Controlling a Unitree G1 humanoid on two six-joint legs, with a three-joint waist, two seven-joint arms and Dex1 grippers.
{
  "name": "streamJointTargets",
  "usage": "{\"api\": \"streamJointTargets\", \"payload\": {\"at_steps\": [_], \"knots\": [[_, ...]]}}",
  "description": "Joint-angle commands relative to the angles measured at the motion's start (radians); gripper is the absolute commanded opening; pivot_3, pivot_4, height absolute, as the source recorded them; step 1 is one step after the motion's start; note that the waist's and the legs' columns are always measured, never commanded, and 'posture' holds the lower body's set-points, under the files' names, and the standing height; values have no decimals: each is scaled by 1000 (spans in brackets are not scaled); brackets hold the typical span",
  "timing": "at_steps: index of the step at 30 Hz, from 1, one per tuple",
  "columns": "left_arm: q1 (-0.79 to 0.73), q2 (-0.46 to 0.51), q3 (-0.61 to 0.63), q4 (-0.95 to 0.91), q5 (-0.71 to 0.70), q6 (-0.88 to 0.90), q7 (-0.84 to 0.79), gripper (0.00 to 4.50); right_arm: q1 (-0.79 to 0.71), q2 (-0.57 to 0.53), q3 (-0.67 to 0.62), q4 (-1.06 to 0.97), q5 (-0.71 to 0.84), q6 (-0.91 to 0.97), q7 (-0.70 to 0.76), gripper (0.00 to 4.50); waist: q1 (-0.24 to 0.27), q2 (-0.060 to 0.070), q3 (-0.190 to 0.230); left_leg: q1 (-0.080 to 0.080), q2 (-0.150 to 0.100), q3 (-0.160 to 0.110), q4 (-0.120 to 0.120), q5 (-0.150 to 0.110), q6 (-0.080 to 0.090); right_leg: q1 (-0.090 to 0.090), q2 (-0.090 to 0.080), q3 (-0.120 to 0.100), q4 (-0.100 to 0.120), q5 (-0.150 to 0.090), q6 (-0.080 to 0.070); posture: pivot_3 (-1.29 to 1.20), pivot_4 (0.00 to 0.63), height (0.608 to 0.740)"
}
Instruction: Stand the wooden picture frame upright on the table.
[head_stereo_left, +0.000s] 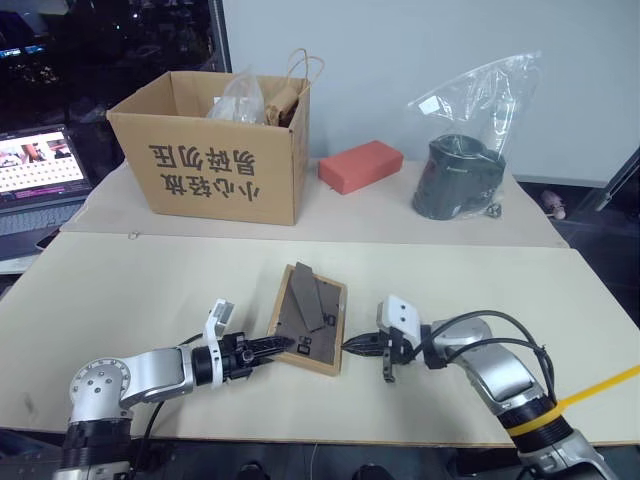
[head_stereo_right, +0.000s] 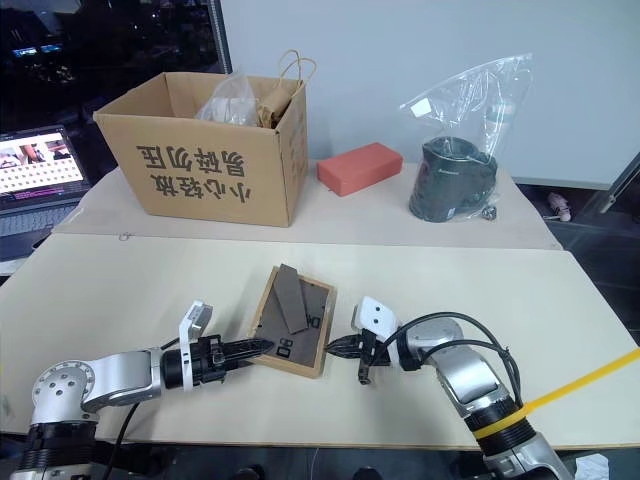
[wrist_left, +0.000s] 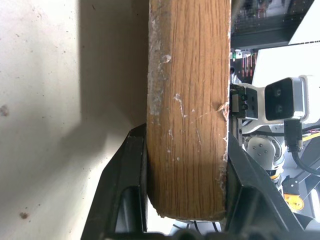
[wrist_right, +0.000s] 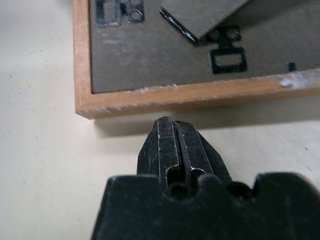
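Note:
The wooden picture frame (head_stereo_left: 310, 318) lies on the table (head_stereo_left: 150, 285) with its dark back and fold-out stand facing up. My left gripper (head_stereo_left: 281, 345) comes in from the left and is shut on the frame's near left edge. In the left wrist view the light-wood edge (wrist_left: 187, 110) sits between both black fingers (wrist_left: 127, 185). My right gripper (head_stereo_left: 351, 348) is shut with nothing in it. Its tip (wrist_right: 167, 127) points at the frame's right edge (wrist_right: 185, 95), almost touching it.
At the back of the table stand a cardboard box (head_stereo_left: 215, 150) with bags in it, a red block (head_stereo_left: 360, 165) and a clear plastic bag holding a dark container (head_stereo_left: 462, 175). A laptop (head_stereo_left: 40, 170) sits off the table's left side.

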Motion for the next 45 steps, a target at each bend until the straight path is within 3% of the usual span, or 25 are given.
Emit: {"api": "streamJointTargets", "payload": {"at_steps": [1,3,9,12,17,28,37,45], "knots": [[-6,35,-10,-35,-123,-57,-6,1181,-25,-77,-130,-40,53,16,10,0,2,0,0,0,0,0,0,0,0,0,0,0,0,0,0,0,150,738],[-19,39,-2,-34,-145,-66,-35,1181,-42,-135,-198,-23,59,16,1,0,6,0,0,-1,0,0,0,0,0,0,0,0,0,0,0,0,150,738],[-53,40,-30,-64,-148,-77,-80,1181,-131,-127,-356,-136,359,352,-24,1831,2,0,0,-1,-1,0,-1,0,0,-1,-1,0,-2,0,-1,0,150,738],[-83,20,-63,-70,-148,-104,-59,1181,-197,-150,-279,-151,333,451,-40,2736,6,0,0,-1,-1,0,-2,0,0,-1,-1,0,-1,0,-2,0,150,738],[-108,-17,-118,-104,-148,-148,-16,1181,-338,-68,-203,-106,344,533,-87,4471,8,0,0,-3,-1,0,-1,0,0,-1,-2,0,-3,0,-1,0,150,738],[-94,-10,-135,-169,-148,-187,-20,1181,-400,-9,-35,-69,298,572,-72,4471,10,0,0,-5,-1,0,-1,0,0,-3,-2,0,-3,0,-1,0,150,738],[-81,6,-139,-164,-148,-194,-23,1181,-357,1,-88,-154,400,501,82,4471,10,0,0,-5,-1,0,-2,0,0,-3,-2,0,-3,0,-1,0,150,738],[-89,29,-136,-135,-148,-189,-48,1181,-288,-81,-95,-211,392,395,193,4471,9,0,0,-5,-1,0,-1,0,0,-3,-2,-1,-4,0,-1,0,150,738]]}}
